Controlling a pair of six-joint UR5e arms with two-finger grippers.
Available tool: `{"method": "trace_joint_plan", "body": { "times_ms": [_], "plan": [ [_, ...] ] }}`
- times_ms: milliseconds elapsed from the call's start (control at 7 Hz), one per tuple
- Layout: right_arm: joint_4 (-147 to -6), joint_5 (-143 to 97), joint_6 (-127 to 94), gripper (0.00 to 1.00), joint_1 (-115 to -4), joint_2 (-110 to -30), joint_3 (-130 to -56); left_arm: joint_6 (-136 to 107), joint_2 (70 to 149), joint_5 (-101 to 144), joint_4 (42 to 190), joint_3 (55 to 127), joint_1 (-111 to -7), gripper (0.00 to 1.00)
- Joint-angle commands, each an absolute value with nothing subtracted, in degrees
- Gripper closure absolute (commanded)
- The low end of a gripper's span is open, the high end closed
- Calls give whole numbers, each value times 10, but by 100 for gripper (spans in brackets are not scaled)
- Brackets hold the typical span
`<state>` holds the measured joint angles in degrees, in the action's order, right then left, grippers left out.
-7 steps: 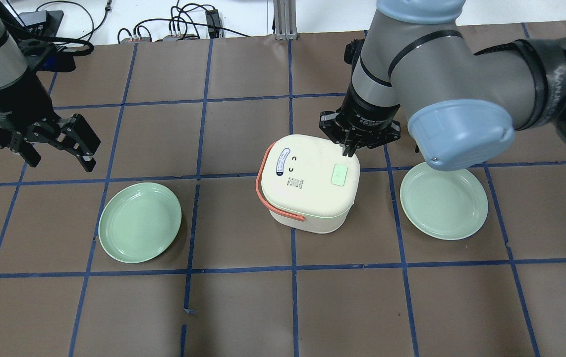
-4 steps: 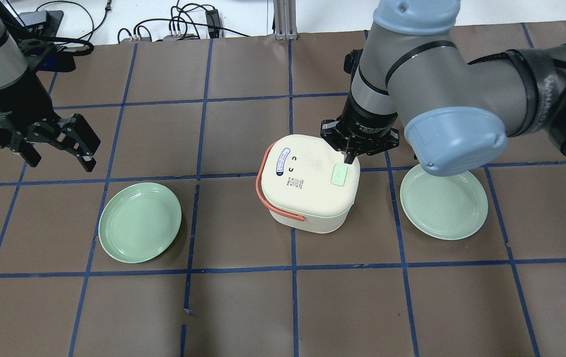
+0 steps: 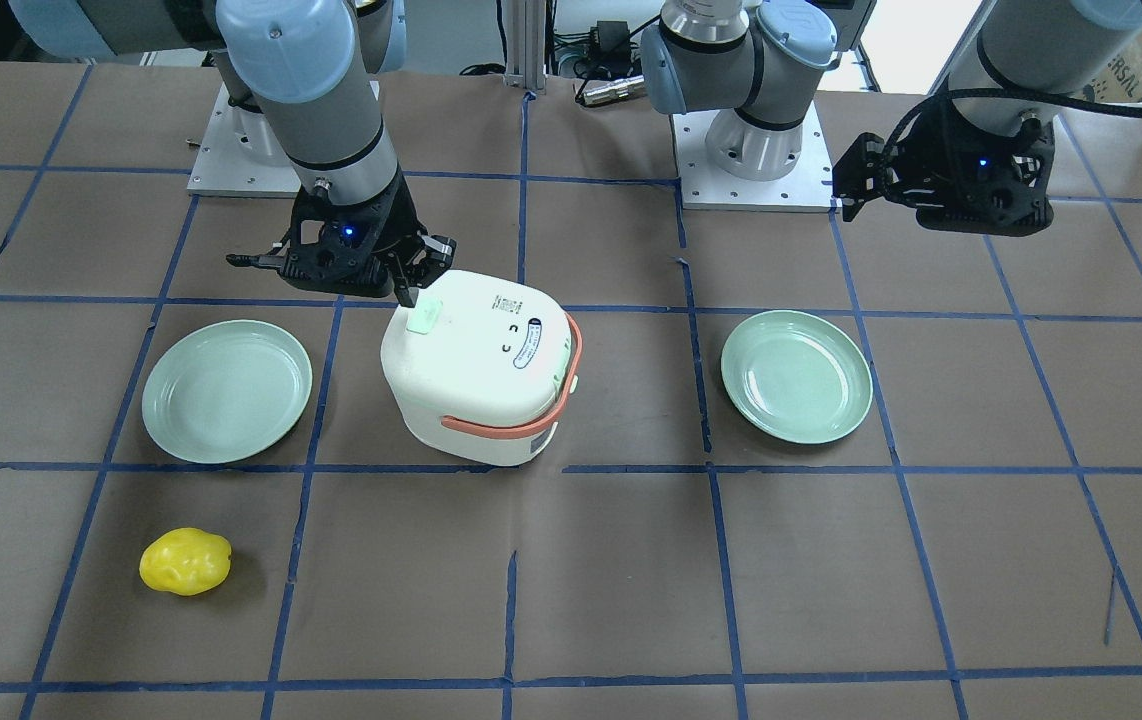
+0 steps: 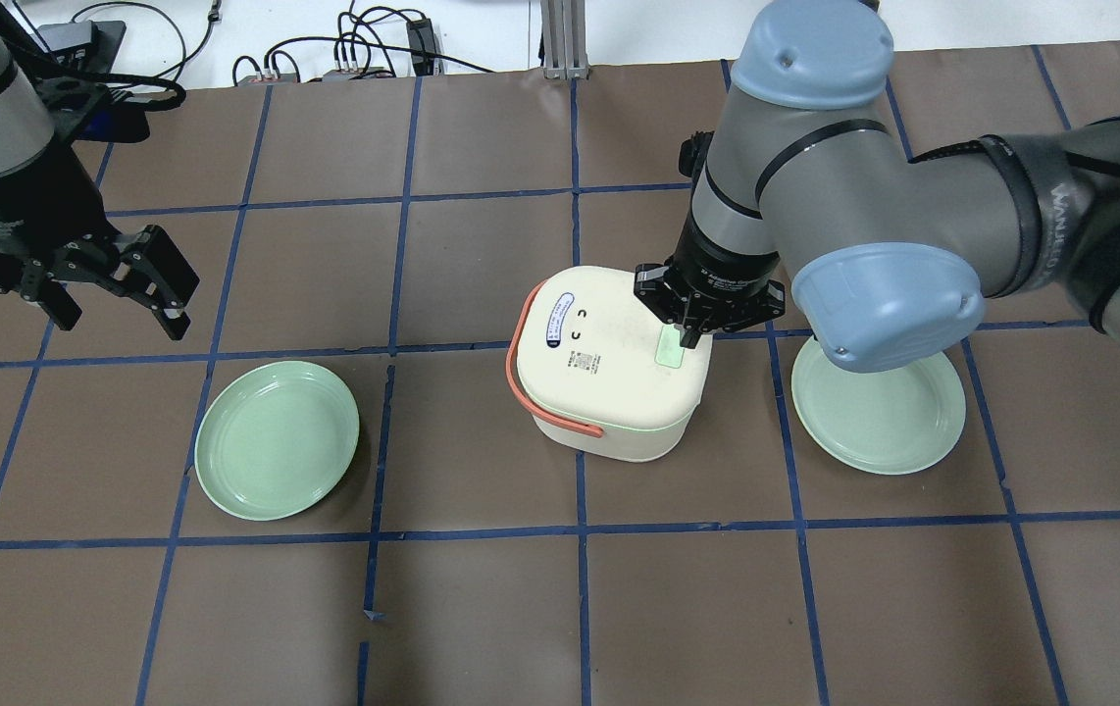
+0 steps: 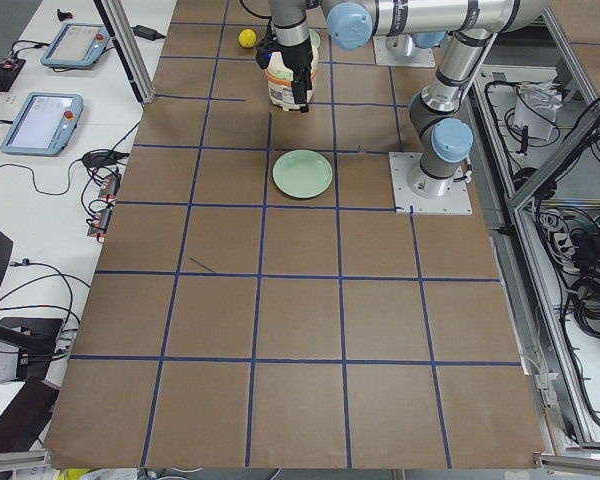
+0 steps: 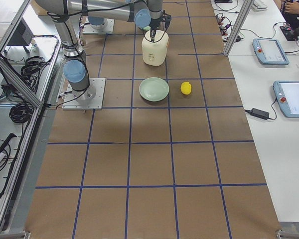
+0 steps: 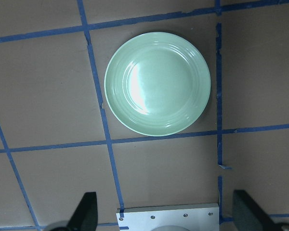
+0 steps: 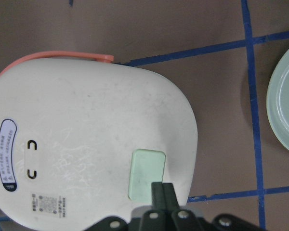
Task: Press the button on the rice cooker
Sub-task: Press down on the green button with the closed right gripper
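Note:
The white rice cooker (image 4: 609, 378) with an orange handle stands mid-table; it also shows in the front view (image 3: 481, 380) and the right wrist view (image 8: 86, 130). Its pale mint-green button (image 4: 668, 351) (image 3: 422, 319) (image 8: 143, 171) sits at the lid's edge. My right gripper (image 4: 688, 338) (image 3: 409, 296) (image 8: 162, 188) is shut, pointing down, its tips over the button's edge; I cannot tell if they touch it. My left gripper (image 4: 119, 314) (image 7: 168, 214) is open and empty, raised far to the left of the cooker.
A green plate (image 4: 277, 453) (image 7: 157, 83) lies below my left gripper. A second green plate (image 4: 879, 412) (image 3: 227, 390) lies to the right of the cooker, under my right arm. A yellow lemon-like object (image 3: 185, 561) lies near the operators' edge.
My right gripper has shut and moved down a little from above the lid's far corner to the button's edge. The left arm and cooker have not moved.

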<state>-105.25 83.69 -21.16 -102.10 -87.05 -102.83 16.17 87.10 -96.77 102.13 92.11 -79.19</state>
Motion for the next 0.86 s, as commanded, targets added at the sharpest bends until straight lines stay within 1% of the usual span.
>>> {"method": "trace_joint_plan", "body": {
  "times_ms": [0,714],
  "plan": [
    [-1058,836,-208,93,-1021,-866,-1028,162,871,-968,1021,921,-792,0],
    [-1066,834,-208,92,-1021,-860,-1033,162,871,-968,1021,921,-792,0]
  ]
}}
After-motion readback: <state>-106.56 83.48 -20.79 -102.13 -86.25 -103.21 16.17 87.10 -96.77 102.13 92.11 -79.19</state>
